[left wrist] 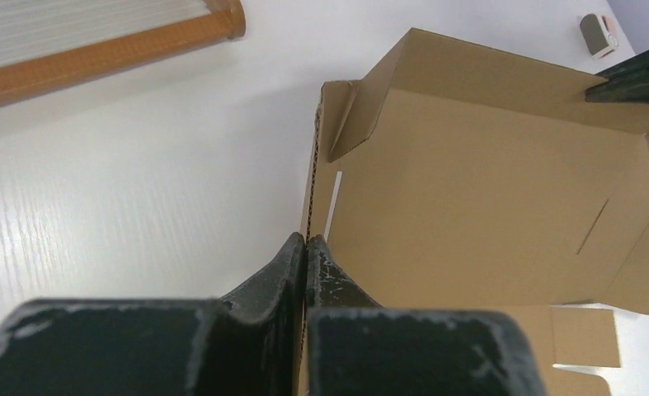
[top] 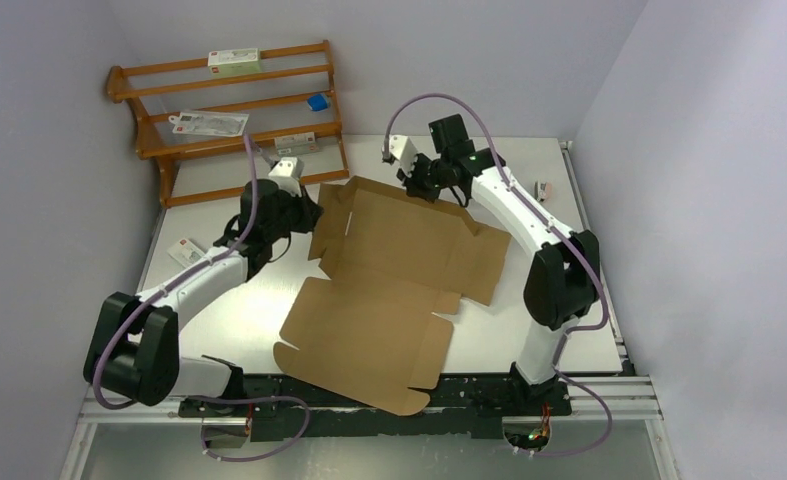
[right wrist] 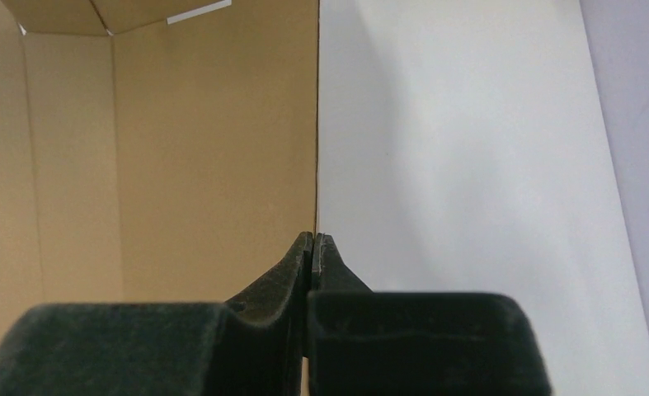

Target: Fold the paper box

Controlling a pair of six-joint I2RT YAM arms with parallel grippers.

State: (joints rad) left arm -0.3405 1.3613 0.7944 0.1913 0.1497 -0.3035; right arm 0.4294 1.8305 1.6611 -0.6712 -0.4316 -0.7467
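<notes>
The paper box (top: 394, 275) is a large brown die-cut cardboard sheet lying mid-table, its near end over the front edge and its far flaps raised. My left gripper (top: 307, 212) is shut on the raised left side flap. In the left wrist view the gripper (left wrist: 305, 239) pinches the flap's thin edge (left wrist: 312, 177), with the box floor (left wrist: 469, 190) to the right. My right gripper (top: 431, 185) is shut on the raised far wall. In the right wrist view the gripper (right wrist: 314, 236) clamps the wall's edge, with cardboard (right wrist: 181, 148) on the left.
A wooden rack (top: 234, 110) with white packets (top: 233, 60) and a blue item (top: 317, 101) stands at the back left. Another white packet (top: 185, 250) lies left of the left arm. A small grey object (top: 543, 189) sits near the right edge. Walls close in on the sides.
</notes>
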